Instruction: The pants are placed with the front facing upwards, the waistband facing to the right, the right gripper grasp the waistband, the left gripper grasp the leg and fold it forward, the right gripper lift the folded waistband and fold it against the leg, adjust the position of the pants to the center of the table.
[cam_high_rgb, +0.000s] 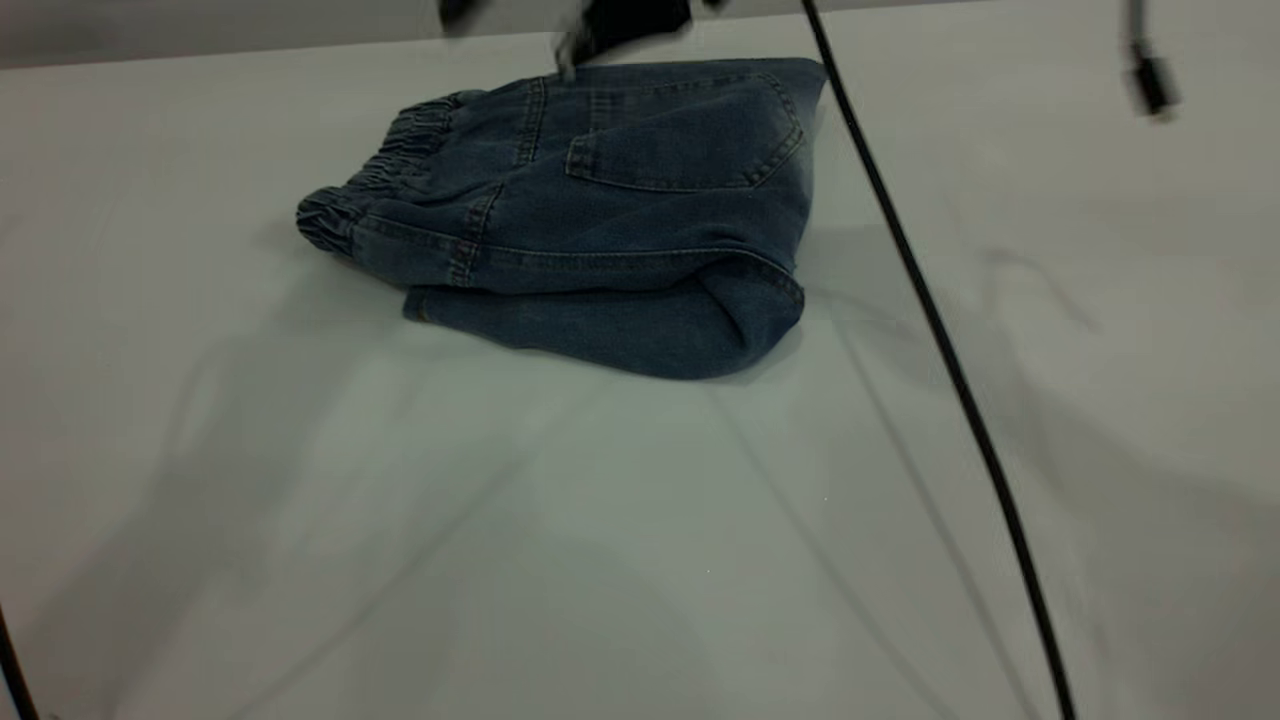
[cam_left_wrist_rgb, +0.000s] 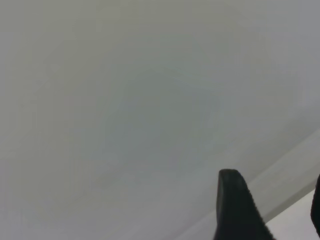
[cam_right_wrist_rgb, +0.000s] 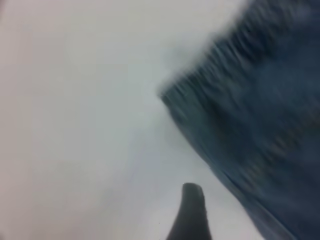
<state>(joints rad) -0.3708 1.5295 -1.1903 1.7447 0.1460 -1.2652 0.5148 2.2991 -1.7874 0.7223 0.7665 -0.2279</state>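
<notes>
Counter (cam_high_rgb: 620, 560) white and bare around the pants (cam_high_rgb: 600, 220), which lie folded into a thick bundle toward its far side, waistband (cam_high_rgb: 385, 170) ruffled at the left end, a back pocket facing up. My right fingers (cam_right_wrist_rgb: 190, 215) hang above bare counter just beside the denim's edge, holding nothing; only one shows, but they are open. My left fingers (cam_left_wrist_rgb: 235, 205) are parted over bare counter, holding nothing.

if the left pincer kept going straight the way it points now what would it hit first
Probably the grey wall. The left wrist view shows mostly the grey wall ahead of the left pincer, no pants in that line, though depth is hard to judge.
</notes>
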